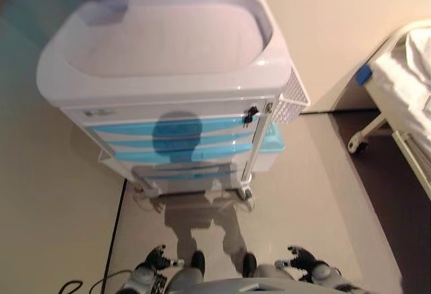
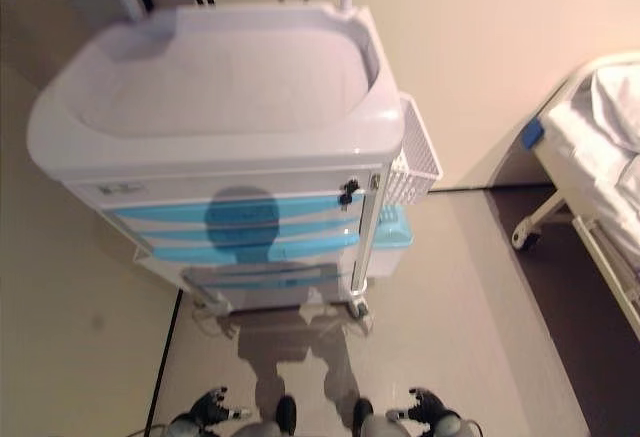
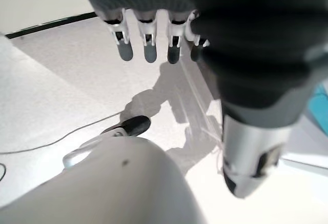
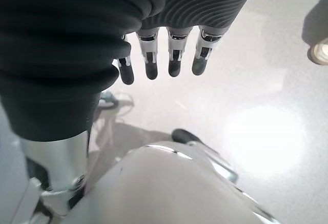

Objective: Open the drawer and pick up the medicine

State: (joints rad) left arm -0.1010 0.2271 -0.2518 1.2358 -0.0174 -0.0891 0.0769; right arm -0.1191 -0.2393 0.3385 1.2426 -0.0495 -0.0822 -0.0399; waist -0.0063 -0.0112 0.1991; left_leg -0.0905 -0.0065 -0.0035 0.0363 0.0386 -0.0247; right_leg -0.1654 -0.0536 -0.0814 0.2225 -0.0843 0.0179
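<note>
A white medical cart point(image 1: 168, 38) stands ahead of me with a recessed top tray. Its front holds several closed drawers with blue fronts point(image 1: 202, 127); a set of black keys hangs from the lock at their upper right. No medicine shows. My left hand point(image 1: 156, 259) hangs low at the bottom left, fingers point(image 3: 148, 47) relaxed and holding nothing. My right hand point(image 1: 303, 262) hangs low at the bottom right, fingers point(image 4: 174, 60) relaxed and holding nothing. Both hands are well short of the cart.
A white wire basket point(image 1: 293, 95) hangs on the cart's right side, with a blue bin point(image 1: 273, 139) below it. A bed point(image 1: 404, 92) with a white frame stands at the right. A wall runs behind the cart. Open floor point(image 1: 303, 200) lies between me and the cart.
</note>
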